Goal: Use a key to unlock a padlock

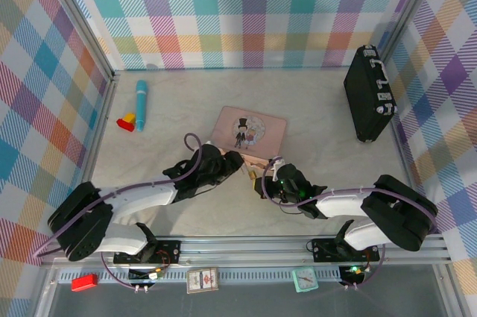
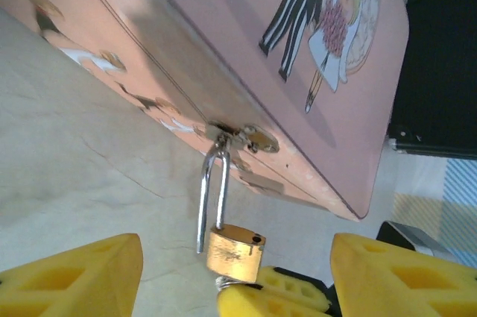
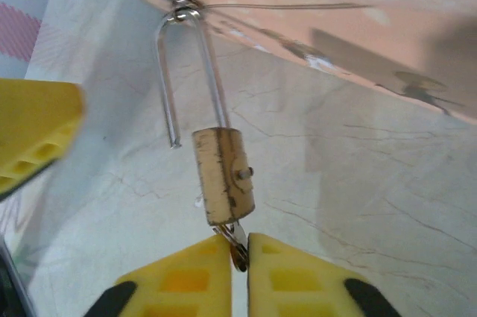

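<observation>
**Item:** small brass-bodied padlock (image 3: 223, 175) with a thin silver U-shaped shackle (image 3: 190, 71). It is hung by the shackle from the metal hasp (image 2: 250, 138) on the front edge of a flat pink tin (image 1: 248, 130) printed with a cartoon couple. The tin is placed near the middle of the pale marbled surface (image 1: 313, 153). One shackle leg is seated in the body; the other is seen free, its tip clear of the body.

**Item:** slim silver metal key (image 3: 238, 248). It is found at the underside of the padlock body. Its head is pinched between the yellow fingertips of the right gripper (image 3: 238, 261), whose jaws are set narrow around it.

**Item:** left gripper (image 1: 237, 162). It is spread wide with nothing held, and its yellow fingers (image 2: 74, 280) are set to either side of the padlock without touching it.

**Item:** black hard case (image 1: 369, 93), placed at the far right. A blue tube (image 1: 141, 101) is laid at the far left, well apart.
</observation>
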